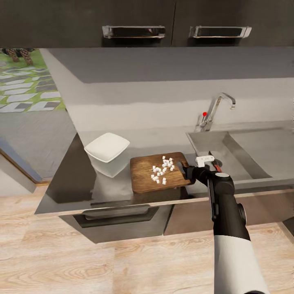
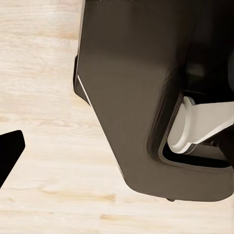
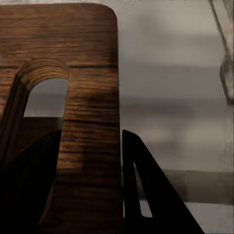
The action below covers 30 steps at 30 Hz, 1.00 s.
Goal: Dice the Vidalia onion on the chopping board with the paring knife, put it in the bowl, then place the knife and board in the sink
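Right arm outstretched, jaws astride chopping board handle end

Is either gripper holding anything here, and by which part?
The right gripper grips the chopping board by its handle end: one finger goes through the slot, the other sits outside the board's edge. The diced onion lies on the board.

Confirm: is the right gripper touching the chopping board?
Touching. In the right wrist view, the right gripper straddles the chopping board's handle end, one finger through the slot, the other against the outer edge.
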{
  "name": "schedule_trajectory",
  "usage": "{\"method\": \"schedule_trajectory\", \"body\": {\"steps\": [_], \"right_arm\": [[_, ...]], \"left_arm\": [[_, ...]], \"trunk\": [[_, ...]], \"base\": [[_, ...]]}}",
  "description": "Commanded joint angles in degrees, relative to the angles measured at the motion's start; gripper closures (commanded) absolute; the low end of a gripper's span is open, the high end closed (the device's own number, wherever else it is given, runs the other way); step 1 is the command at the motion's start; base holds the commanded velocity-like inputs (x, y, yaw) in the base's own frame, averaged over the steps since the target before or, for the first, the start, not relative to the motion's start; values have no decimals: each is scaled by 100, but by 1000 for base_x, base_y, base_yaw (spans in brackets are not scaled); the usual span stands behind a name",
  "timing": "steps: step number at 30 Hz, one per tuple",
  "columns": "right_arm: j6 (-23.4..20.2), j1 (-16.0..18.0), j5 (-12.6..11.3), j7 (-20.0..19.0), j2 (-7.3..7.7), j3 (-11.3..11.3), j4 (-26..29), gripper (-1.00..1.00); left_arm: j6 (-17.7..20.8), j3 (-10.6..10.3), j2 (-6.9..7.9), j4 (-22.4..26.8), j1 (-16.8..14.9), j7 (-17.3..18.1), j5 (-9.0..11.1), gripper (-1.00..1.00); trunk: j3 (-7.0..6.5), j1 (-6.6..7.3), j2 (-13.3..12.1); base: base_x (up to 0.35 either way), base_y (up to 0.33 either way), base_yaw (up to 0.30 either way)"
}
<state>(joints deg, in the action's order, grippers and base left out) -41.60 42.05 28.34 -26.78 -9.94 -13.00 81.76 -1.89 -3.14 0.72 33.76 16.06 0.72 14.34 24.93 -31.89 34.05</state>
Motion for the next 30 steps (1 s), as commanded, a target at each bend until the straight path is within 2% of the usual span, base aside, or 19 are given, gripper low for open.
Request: {"method": "schedule_trajectory", "body": {"steps": [1,21,30], "right_arm": [[-14,5,48,-56,-6,-14,6,100],[-14,5,48,-47,-6,-10,6,100],[-14,5,48,-47,-6,-10,6,100]], "left_arm": [[-13,-28,7,8,4,-2,60,-100],[-13,-28,7,9,9,-2,61,-100],[-13,-28,7,8,5,-2,60,-100]], "trunk": [[-3,-2,6],[-188,-2,6],[-271,-2,6]], "base": [[0,-270,0],[0,-22,0],[0,153,0]]}}
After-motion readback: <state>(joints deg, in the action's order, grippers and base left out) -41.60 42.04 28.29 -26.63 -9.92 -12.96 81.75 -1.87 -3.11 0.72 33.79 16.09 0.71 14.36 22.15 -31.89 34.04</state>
